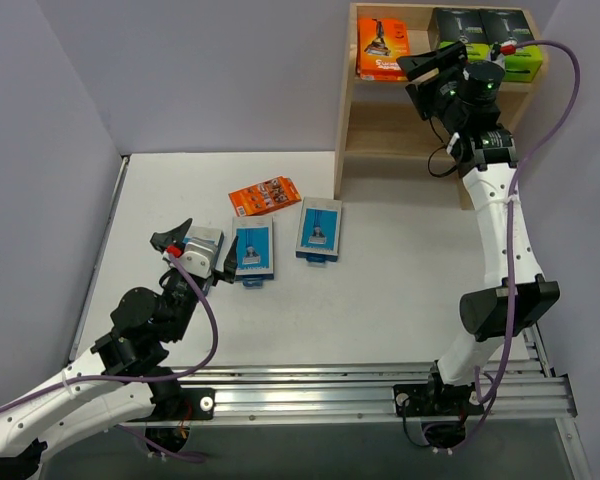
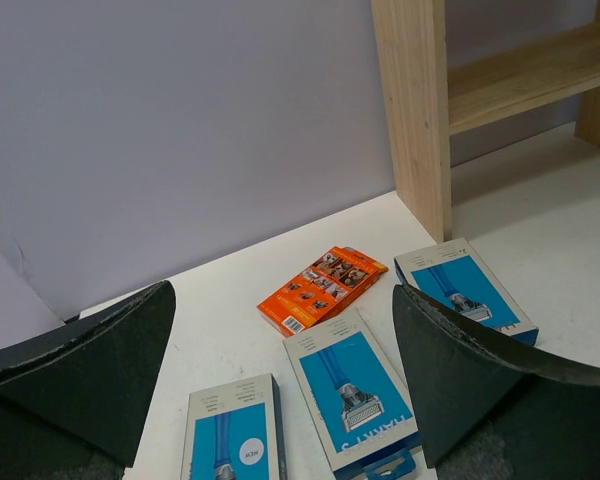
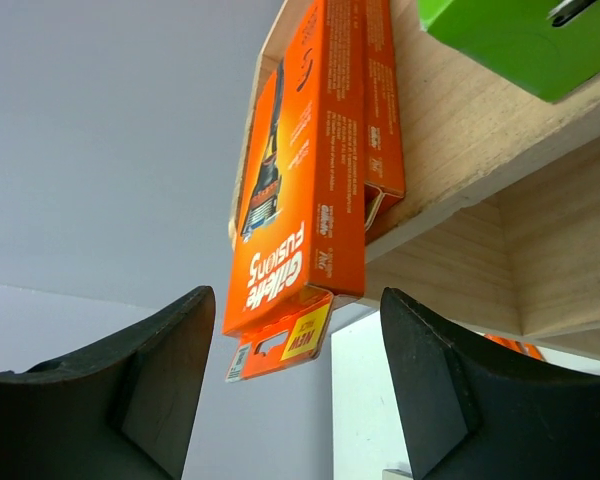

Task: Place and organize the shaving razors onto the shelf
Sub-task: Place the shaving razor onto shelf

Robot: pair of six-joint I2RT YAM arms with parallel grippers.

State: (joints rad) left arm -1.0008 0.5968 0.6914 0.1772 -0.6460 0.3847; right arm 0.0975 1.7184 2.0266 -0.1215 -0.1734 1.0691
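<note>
Shelf [image 1: 348, 110] of pale bare wood holds two stacked orange packs [image 1: 383, 45] and two lime-ended black boxes [image 1: 458, 22] on its top tier, sorted by kind, we judge; our right jaws stand apart before that overhanging stack. Three blue-and-white boxes and one orange pack [image 2: 323, 290] lie on the tabletop [image 1: 400, 300] below our wide-spread left jaws

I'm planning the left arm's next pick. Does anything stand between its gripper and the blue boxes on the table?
Nothing visible does. The open left gripper faces the blue boxes, flat on the table; the orange pack lies beyond them.
</note>
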